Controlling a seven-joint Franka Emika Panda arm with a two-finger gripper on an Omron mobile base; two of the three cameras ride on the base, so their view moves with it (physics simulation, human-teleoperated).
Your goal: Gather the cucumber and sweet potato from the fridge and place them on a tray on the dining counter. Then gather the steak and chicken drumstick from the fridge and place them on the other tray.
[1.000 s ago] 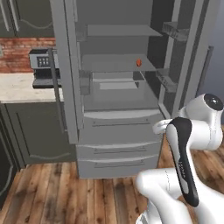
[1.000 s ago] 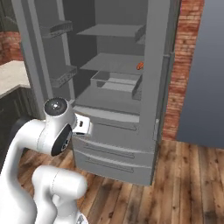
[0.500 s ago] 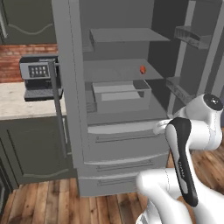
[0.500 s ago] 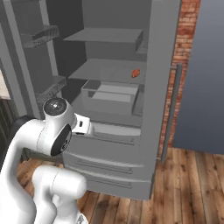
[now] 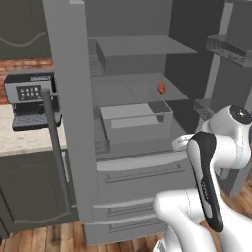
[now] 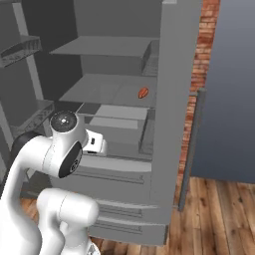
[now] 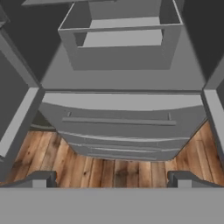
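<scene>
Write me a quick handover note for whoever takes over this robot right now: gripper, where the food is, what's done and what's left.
Gripper: open, holding nothing, pointed at the fridge's lower drawers from in front.
Fridge: doors open. A small reddish item, probably the sweet potato, lies on the middle shelf, above the clear bin.
Cucumber, steak, drumstick: not spotted from here.
Trays and dining counter: out of sight.
Done: nothing is gathered, as far as the views show.
Left: likely reach up to the shelf for the reddish item first, find the cucumber, carry both to one tray, then the steak and drumstick to the other.
</scene>
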